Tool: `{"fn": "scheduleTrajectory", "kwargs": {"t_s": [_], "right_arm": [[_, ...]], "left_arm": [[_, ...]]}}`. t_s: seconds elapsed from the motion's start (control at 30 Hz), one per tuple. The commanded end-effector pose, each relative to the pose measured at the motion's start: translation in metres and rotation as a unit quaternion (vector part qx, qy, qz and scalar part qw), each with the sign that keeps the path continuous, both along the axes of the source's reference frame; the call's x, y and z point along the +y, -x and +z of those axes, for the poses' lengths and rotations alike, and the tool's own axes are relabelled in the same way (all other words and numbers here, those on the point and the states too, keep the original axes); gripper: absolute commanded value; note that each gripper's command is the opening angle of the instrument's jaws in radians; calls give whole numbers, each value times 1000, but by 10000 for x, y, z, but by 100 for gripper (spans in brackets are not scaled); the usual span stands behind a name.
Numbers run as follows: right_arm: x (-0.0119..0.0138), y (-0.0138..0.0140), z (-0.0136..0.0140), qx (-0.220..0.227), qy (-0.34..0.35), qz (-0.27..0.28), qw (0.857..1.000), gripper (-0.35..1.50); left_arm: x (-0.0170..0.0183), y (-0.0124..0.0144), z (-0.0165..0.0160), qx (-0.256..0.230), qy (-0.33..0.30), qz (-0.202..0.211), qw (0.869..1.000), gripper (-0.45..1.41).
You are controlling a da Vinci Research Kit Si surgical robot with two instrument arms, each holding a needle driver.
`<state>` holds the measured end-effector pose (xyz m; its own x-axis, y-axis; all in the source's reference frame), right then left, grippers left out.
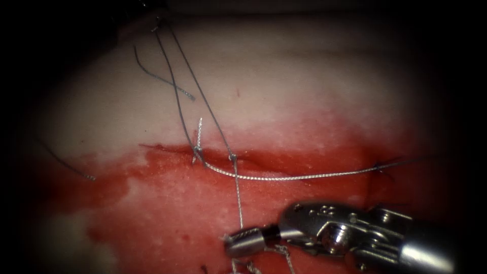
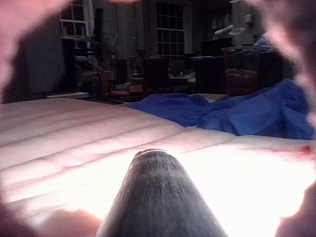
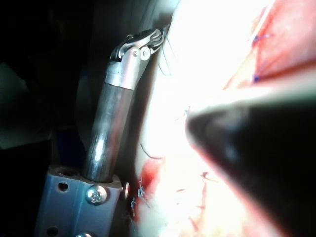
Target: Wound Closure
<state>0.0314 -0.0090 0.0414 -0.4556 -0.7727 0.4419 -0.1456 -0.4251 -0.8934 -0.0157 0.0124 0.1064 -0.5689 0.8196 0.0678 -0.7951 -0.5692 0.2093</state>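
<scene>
The cut [image 1: 284, 163] runs across the tissue [image 1: 314, 86], with red fluid [image 1: 167, 193] around and below it. My right tool [image 1: 237, 241] comes in from the lower right, its jaws shut on the thread [image 1: 238, 200] below the cut. That strand rises to a knot [image 1: 233, 157] at the cut. From there two strands climb to the far upper left, where my left tool [image 3: 149, 38] has its jaws shut on them. Another stretch of thread [image 1: 304, 176] lies along the cut toward a stitch [image 1: 378, 166] on the right.
Cut ends of thread lie on the pale tissue at upper left [image 1: 162, 78] and far left [image 1: 68, 166]. A short tail [image 1: 199, 129] stands up from a knot at the cut. A blue drape [image 2: 247, 111] lies beyond the tissue.
</scene>
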Motion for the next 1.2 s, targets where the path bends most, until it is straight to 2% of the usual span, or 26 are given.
{"fn": "scheduleTrajectory", "kwargs": {"t_s": [0.03,0.07,0.1,0.13,0.17,0.27,0.3,0.33,0.37,0.4,0.43,0.47,0.57,0.6,0.63,0.67,0.7,0.73,0.8,0.9,0.93,1.0,1.1,1.17,1.2], "right_arm": [[23,0,-9,2,-1,7,1000,64],[31,7,-11,-3,-1,19,1000,104],[31,7,-11,-3,-1,19,1000,104],[39,12,-13,-5,4,31,999,121],[42,14,-14,-7,3,34,999,116],[52,24,-16,-11,-3,40,999,120],[52,24,-16,-11,-3,40,999,120],[57,30,-19,-13,-7,43,999,120],[61,33,-21,-15,-10,45,999,120],[61,33,-21,-15,-10,45,999,120],[67,37,-24,-18,-14,49,999,126],[76,40,-28,-20,-17,54,998,131],[87,47,-34,-20,-27,58,998,130],[96,52,-38,-21,-34,64,997,130],[100,55,-40,-24,-35,69,997,130],[100,55,-40,-24,-35,69,997,130],[106,58,-42,-33,-36,83,995,131],[110,60,-43,-40,-37,92,994,131],[119,61,-42,-60,-39,117,991,131],[128,57,-37,-59,23,143,988,136],[132,54,-32,-61,54,155,985,138],[136,49,-24,-72,87,174,978,140],[136,36,-15,-93,98,197,971,143],[134,30,-11,-101,102,206,968,143],[130,20,-4,-111,110,219,963,145]], "left_arm": [[12,2,-18,-25,-13,-13,1000,-45],[3,5,-37,-69,-43,-30,996,-45],[3,5,-37,-69,-43,-30,996,-45],[-6,7,-58,-110,-64,-37,991,-45],[-13,7,-70,-132,-76,-42,987,-45],[-34,2,-116,-252,-97,-52,961,-45],[-34,2,-116,-252,-97,-52,961,-45],[-44,1,-150,-303,-93,-44,947,-45],[-48,1,-163,-320,-86,-35,943,-45],[-48,1,-163,-320,-86,-35,943,-45],[-58,4,-189,-361,-86,-21,928,-45],[-67,9,-206,-412,-95,-13,906,-45],[-79,16,-216,-463,-129,-14,877,-45],[-89,24,-213,-497,-174,-13,850,-45],[-94,26,-209,-510,-196,-10,837,-45],[-94,26,-209,-510,-196,-10,837,-45],[-106,30,-198,-539,-233,-4,810,-45],[-113,32,-192,-551,-238,6,800,-45],[-122,34,-180,-561,-250,16,789,-45],[-124,33,-180,-584,-249,38,771,-45],[-120,32,-190,-603,-239,64,758,-45],[-111,28,-213,-618,-233,97,745,-45],[-98,23,-238,-634,-217,138,729,-45],[-94,22,-245,-639,-212,140,726,-45],[-84,18,-260,-654,-178,154,719,-45]]}}
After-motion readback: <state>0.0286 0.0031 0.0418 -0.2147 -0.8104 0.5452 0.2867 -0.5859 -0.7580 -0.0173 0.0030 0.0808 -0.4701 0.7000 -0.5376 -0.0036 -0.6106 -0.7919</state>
